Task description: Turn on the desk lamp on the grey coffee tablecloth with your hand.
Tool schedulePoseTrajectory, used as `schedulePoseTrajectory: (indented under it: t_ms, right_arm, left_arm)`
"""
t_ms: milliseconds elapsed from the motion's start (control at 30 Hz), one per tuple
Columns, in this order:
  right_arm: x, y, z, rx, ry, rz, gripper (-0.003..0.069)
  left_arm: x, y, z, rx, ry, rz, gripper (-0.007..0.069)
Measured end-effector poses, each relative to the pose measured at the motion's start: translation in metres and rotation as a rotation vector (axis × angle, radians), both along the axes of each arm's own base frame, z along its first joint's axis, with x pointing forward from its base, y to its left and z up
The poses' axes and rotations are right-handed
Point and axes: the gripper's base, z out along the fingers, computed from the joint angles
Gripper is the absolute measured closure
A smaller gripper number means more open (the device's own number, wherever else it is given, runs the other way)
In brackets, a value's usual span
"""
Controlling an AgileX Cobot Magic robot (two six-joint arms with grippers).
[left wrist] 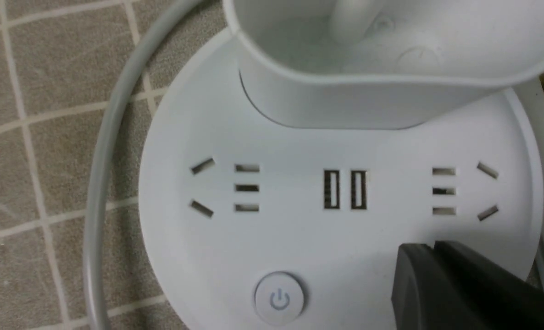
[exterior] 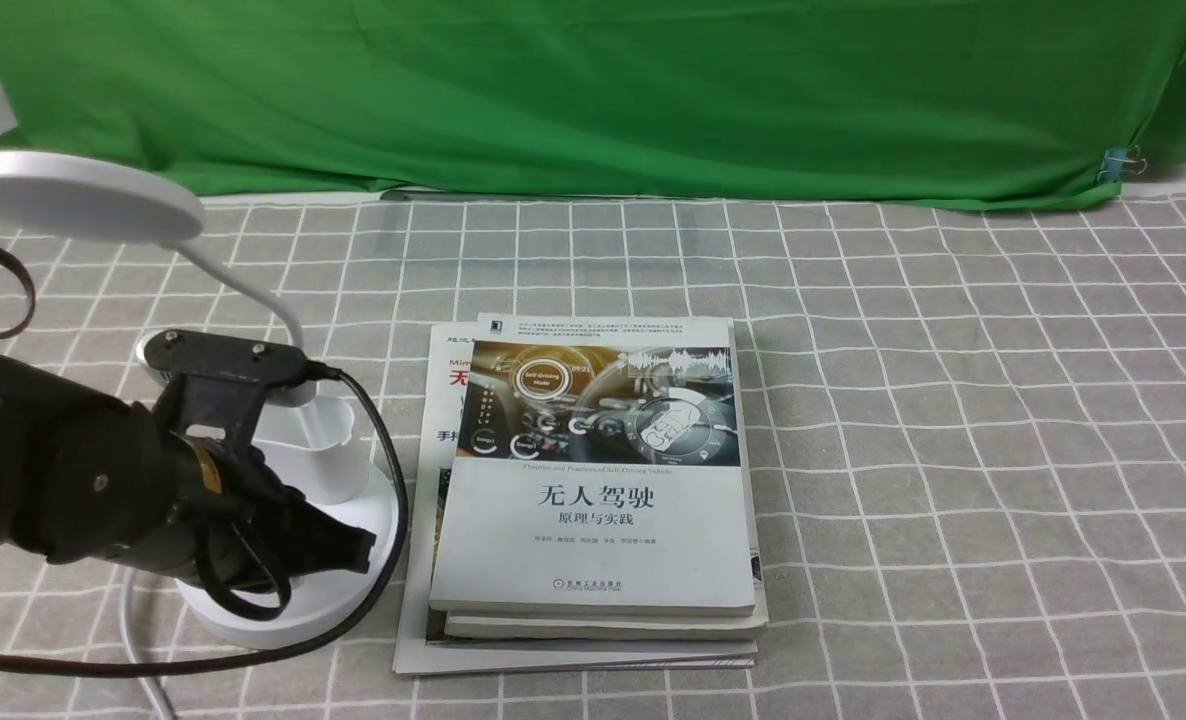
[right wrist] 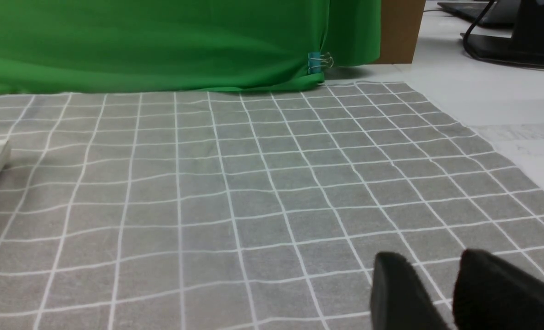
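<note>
- Front view: the desk lamp stands on the left part of the grey tablecloth, which covers the table. It is just beside a stack of books. Its round head is high at the left edge. My left hand lies low over the front of the lamp base and its tips point to the books. From here I cannot tell how its jaws stand. A green cloth hangs behind.
- Left wrist view: I see the lamp base from above, with its sockets and one round power button. The left hand has its jaws closed, pressed together and holding nothing. Its tips are over the base, near the button but apart from it. The lamp cord runs on the tablecloth.
- Right wrist view: my right hand is above bare tablecloth, far from the lamp. Its jaws are open by a narrow gap, with nothing between them.
</note>
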Motion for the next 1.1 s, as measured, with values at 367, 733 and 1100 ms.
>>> schedulePoseTrajectory:
  t_ms: [367,733,1100]
  right_arm:
    - [0.0,0.0,0.0,0.0,0.0,0.0,0.0414]
    - [0.0,0.0,0.0,0.0,0.0,0.0,0.0414]
    - [0.0,0.0,0.0,0.001,0.0,0.0,0.0414]
  left_arm:
    - [0.0,-0.001,-0.011,-0.003,0.06,0.017,0.062]
    - [-0.004,0.0,0.001,-0.015,0.036,0.021,0.062]
    - [-0.089,0.026,0.097,-0.068,-0.209,-0.011,0.062]
